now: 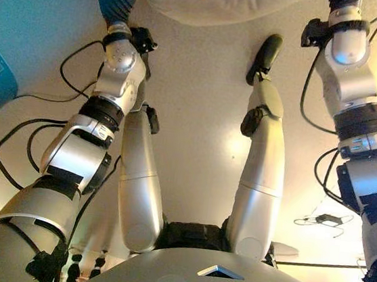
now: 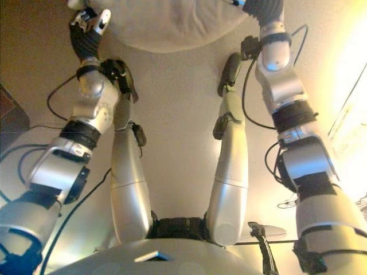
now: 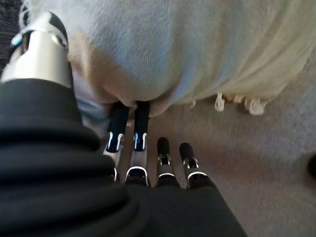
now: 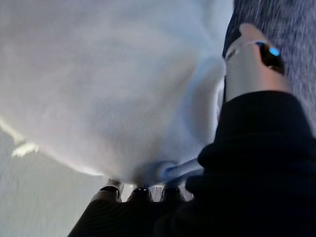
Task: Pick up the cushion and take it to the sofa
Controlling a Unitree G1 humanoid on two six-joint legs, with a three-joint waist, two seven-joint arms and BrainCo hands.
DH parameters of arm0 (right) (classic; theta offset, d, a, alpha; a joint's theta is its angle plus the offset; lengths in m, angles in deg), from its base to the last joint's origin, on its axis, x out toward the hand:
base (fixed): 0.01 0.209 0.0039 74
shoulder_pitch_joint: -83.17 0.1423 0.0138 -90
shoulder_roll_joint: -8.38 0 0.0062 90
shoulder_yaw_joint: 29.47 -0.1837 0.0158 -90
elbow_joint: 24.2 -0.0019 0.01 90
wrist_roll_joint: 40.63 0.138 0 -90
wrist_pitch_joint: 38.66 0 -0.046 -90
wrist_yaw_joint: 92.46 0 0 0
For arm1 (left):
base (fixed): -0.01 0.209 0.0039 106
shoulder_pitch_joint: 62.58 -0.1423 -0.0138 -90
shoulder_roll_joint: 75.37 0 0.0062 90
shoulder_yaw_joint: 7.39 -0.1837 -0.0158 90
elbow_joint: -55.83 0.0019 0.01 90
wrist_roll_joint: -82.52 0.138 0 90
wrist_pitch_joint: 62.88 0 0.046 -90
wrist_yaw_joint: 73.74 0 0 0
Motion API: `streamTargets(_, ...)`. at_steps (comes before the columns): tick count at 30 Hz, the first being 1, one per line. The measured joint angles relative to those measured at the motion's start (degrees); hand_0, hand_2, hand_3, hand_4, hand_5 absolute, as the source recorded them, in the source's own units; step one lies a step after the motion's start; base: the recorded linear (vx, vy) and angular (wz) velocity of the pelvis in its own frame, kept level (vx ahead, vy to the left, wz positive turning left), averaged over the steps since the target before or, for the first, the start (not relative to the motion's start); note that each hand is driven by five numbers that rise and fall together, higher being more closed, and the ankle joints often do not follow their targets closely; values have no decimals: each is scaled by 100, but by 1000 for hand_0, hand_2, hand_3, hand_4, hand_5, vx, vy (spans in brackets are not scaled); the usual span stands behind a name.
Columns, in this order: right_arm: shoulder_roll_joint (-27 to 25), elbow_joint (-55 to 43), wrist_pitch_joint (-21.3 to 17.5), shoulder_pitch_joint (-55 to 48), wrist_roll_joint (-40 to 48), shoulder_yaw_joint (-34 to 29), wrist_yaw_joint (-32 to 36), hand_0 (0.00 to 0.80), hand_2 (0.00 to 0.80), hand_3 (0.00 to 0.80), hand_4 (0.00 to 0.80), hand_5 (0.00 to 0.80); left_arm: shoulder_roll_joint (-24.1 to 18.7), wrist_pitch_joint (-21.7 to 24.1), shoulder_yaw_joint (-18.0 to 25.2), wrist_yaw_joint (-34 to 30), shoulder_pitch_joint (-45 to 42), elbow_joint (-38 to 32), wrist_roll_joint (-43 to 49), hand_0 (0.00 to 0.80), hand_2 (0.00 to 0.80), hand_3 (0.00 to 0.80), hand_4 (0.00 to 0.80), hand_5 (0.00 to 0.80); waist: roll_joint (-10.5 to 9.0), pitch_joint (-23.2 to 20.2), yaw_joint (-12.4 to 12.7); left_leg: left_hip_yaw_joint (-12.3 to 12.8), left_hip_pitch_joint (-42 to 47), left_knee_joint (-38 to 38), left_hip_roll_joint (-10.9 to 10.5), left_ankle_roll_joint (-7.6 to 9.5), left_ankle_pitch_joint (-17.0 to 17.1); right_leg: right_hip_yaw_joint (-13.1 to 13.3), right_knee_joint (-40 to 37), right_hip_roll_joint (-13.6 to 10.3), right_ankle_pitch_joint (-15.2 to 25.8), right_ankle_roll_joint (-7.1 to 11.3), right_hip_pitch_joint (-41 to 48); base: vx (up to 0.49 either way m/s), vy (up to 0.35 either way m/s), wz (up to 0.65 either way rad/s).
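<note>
Left wrist view: left hand (image 3: 74, 163) flanks the pale cushion (image 3: 187, 49), fingers (image 3: 140, 123) tucked beneath it, grip unclear, over beige floor (image 3: 266, 153).

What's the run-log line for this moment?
cream fabric cushion: lifted off beige carpet floor | left hand: fingers under its edge | right hand: fingers under opposite side | sofa: not in view

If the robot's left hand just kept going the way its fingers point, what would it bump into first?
The cushion. The left hand already has some fingers tucked under its pale bulge, so there is hardly any gap left; the other fingers point at the carpet just below its fringed edge.
</note>
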Motion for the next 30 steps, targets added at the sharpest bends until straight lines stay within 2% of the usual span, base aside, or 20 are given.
streamTargets(4,-162,100,179,161,866,52,904,0,0,0,0,0,-249,-124,-208,-510,203,-1,-161,0,0,0,0,0,-65,3,1,-46,-146,54,-23,1,-1,-3,45,-14,-9,-4,-124,3,34,4)
streamTargets(7,-197,100,222,200,1405,53,1353,0,0,0,0,0,-266,-231,-362,-940,361,-21,-336,0,0,0,0,0,-67,2,0,-86,-275,87,-62,3,0,-5,73,-41,-7,-3,-243,-14,89,6)
streamTargets(10,-177,112,224,264,1810,48,1538,0,0,0,0,0,-258,-279,-443,-1148,532,-22,-363,0,0,0,0,0,-68,2,-3,-92,-448,192,-104,2,-1,14,160,-86,-17,8,-406,-22,96,7)
streamTargets(14,-107,164,222,375,1848,44,1563,0,0,0,0,0,-276,-446,-452,-1154,740,-21,-557,0,0,0,0,0,-68,2,-5,-89,-562,232,-140,3,-1,45,191,-119,-12,19,-526,-19,34,3)
streamTargets(15,-92,164,221,383,1844,44,1563,0,0,0,0,0,-278,-461,-452,-1159,773,-21,-595,147,147,147,147,147,-68,2,-3,-91,-574,234,-139,3,-1,46,190,-119,-12,19,-538,0,0,0)
streamTargets(16,-91,163,216,384,1845,43,1567,122,122,122,122,122,-272,-459,-456,-1171,797,-22,-603,703,703,703,703,703,-70,0,-3,-92,-592,232,-139,4,-1,46,187,-118,-12,20,-553,0,0,0)
streamTargets(17,-92,162,203,393,1847,37,1600,292,292,292,292,292,-273,-443,-455,-1225,814,-30,-613,800,800,800,800,800,-73,-1,-6,-93,-615,226,-139,4,-1,46,185,-118,-12,20,-575,0,0,0)
streamTargets(18,-99,160,200,400,1850,13,1654,524,524,524,524,524,-273,-400,-449,-1332,820,-42,-739,800,800,800,800,800,-75,-3,-7,-92,-637,204,-143,4,0,47,182,-121,-11,22,-609,-7,-39,2)
streamTargets(19,-102,159,201,395,1852,-17,1732,800,800,800,800,800,-273,-375,-420,-1389,800,-63,-784,800,800,800,800,800,-75,-3,-5,-92,-647,172,-144,10,13,46,166,-119,-8,24,-625,-8,-40,2)
streamTargets(24,-211,23,208,204,1848,-25,2216,800,800,800,800,800,-279,-285,-326,-1476,519,-325,-825,800,800,800,800,800,-75,-3,8,-104,-609,55,-143,-43,75,22,130,-124,-13,39,-604,-13,-64,3)
streamTargets(30,-81,-484,180,-463,1741,-31,2335,800,800,800,800,800,-271,-173,-197,-1507,-333,-802,-531,800,800,800,800,800,-80,0,11,-97,-131,-2,-149,-44,75,29,131,-143,-59,79,-135,-22,-30,3)
